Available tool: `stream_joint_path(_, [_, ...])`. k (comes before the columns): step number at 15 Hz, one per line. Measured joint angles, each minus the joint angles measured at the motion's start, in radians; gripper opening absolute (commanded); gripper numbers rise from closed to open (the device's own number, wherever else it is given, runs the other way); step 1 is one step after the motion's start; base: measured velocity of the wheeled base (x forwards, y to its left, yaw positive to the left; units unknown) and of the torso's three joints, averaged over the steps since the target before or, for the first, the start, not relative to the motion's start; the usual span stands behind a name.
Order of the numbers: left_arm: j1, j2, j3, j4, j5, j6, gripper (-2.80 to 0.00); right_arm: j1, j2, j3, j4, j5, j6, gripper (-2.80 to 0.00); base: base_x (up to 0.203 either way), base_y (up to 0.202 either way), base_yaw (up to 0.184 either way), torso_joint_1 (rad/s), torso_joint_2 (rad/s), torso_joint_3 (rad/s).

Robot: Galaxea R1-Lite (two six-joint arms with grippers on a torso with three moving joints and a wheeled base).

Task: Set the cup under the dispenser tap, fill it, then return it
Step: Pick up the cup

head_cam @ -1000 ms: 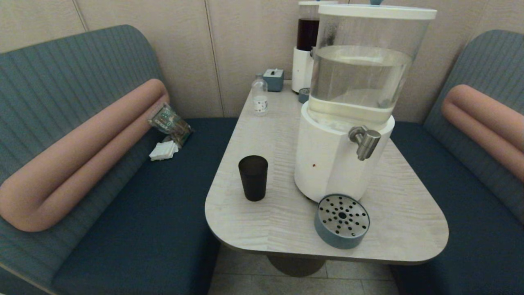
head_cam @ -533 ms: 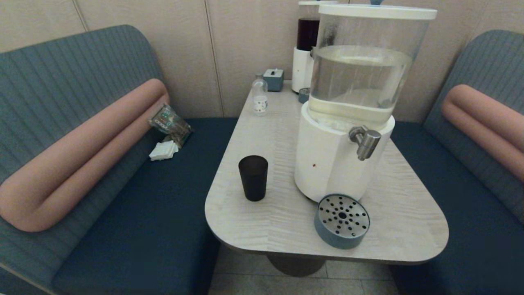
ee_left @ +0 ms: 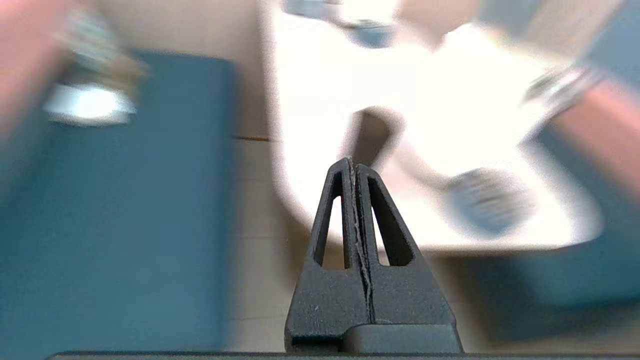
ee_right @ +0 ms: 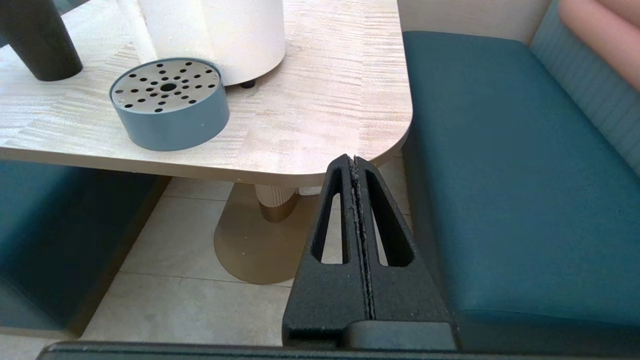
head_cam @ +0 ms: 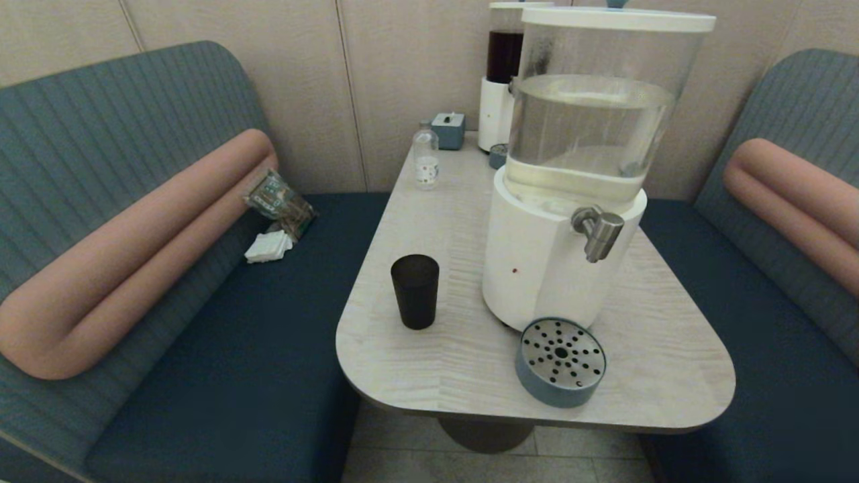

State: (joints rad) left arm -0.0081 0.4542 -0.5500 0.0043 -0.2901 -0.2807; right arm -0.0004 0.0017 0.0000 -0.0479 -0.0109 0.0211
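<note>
Smoky-black plastic cup (head_cam: 415, 291), head view: upright and free on the pale wood-grain table (head_cam: 436, 376), beside the white-base dispenser, off to one side of the dispenser tap (head_cam: 598, 231) and round perforated drip tray (head_cam: 560, 361); neither gripper visible. Left wrist view: left gripper (ee_left: 354, 165) pressed shut on nothing, short of the table edge, cup beyond its tips. Right wrist view: right gripper (ee_right: 354, 161) likewise closed, empty, below the table corner, cup (ee_right: 39, 42) far across; likely light, stiff, smooth-walled, best pinched mid-wall.
</note>
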Motion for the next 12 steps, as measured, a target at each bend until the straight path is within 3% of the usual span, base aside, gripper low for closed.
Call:
stream_joint_path(2, [-0.006,0.155,-0.024,-0.149,-0.114,-0.122,-2.80,0.000,0.000,0.000,0.000,0.000,0.000,-2.80,0.000,0.000,0.000,0.000,0.00,0.000])
stream_joint_path(4, [-0.007,0.271,0.041,-0.394,-0.294,-0.174,-2.80,0.000,0.000,0.000,0.000,0.000,0.000,-2.80,0.000,0.000,0.000,0.000,0.00,0.000])
stream_joint_path(7, [-0.007,0.461,0.221,-0.809,-0.500,-0.107,-2.80,0.000,0.000,0.000,0.000,0.000,-0.001,-2.80,0.000,0.000,0.000,0.000,0.00,0.000])
stream_joint_path(10, [-0.004,0.702,0.363,-1.194,-0.611,0.002,-2.80,0.000,0.000,0.000,-0.001,0.001,-0.001,-2.80,0.000,0.000,0.000,0.000,0.00,0.000])
stream_joint_path(12, [0.003,0.849,0.431,-1.405,-0.691,0.115,-2.80,0.000,0.000,0.000,0.000,0.001,-0.001,-2.80,0.000,0.000,0.000,0.000,0.00,0.000])
